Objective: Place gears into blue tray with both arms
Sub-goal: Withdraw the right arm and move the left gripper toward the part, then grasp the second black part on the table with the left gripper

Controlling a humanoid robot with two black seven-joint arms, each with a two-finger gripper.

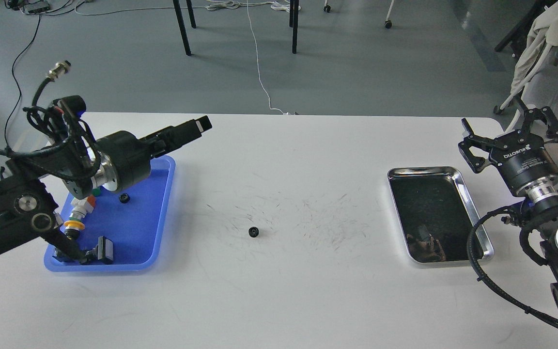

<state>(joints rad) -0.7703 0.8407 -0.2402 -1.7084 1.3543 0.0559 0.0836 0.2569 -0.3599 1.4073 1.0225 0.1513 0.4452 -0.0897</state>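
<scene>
One small black gear (124,198) lies inside the blue tray (136,232) near its far end. A second gear (254,232) lies alone on the white table, right of the tray and near the table's middle. My left gripper (200,125) reaches out past the tray's far right corner, above the table. It is seen from the side, so its fingers cannot be told apart. My right gripper (509,130) hovers at the table's right edge beyond the steel tray, open and holding nothing. Both grippers are far from the loose gear.
Coloured push-button switches (79,213) and a black connector block (103,249) lie along the blue tray's left and near side. A shiny steel tray (472,213) sits at the right. A chair (555,92) stands off the table's right corner.
</scene>
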